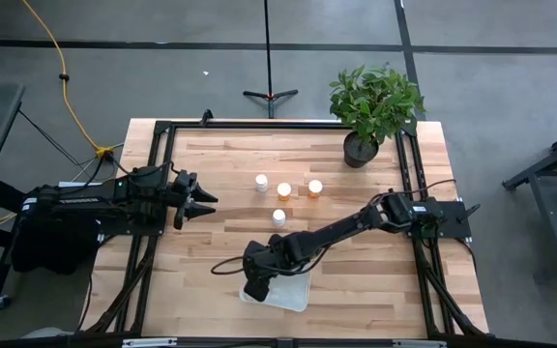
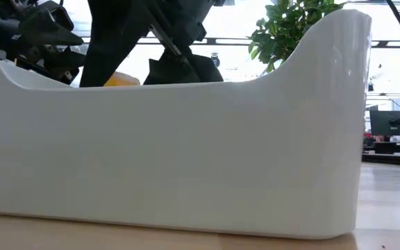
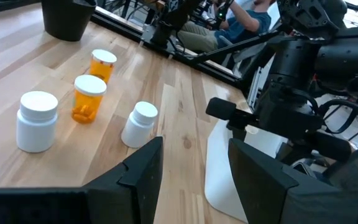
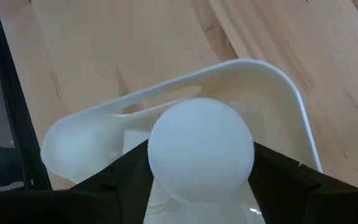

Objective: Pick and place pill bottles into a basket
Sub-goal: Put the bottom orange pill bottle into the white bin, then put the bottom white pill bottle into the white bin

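Observation:
My right gripper (image 1: 256,283) is shut on a pill bottle whose round white cap (image 4: 201,149) faces its wrist camera. It hangs over the white basket (image 1: 293,293) near the table's front edge, and the basket's wall (image 2: 186,160) fills the low view. Four bottles stand upright on the wood behind it: two all white (image 1: 261,182) (image 1: 278,217) and two orange with white caps (image 1: 284,190) (image 1: 314,188). My left gripper (image 1: 201,200) is open and empty at the table's left, pointing at them (image 3: 89,99). My right gripper pinches the bottle between its two fingers, one on each opposite side at the cap's edge (image 4: 156,163). The fingers come from above, pointing down. The bottle stands upright inside the basket's rim (image 4: 272,81); the cap hides whether its base rests on the basket's floor.
A black pot with a green plant (image 1: 366,145) stands at the table's far right corner. Black frame rails (image 1: 158,174) run along the left and right sides. An orange shape (image 2: 120,79) shows just over the basket's rim. Bare wood lies left of the basket.

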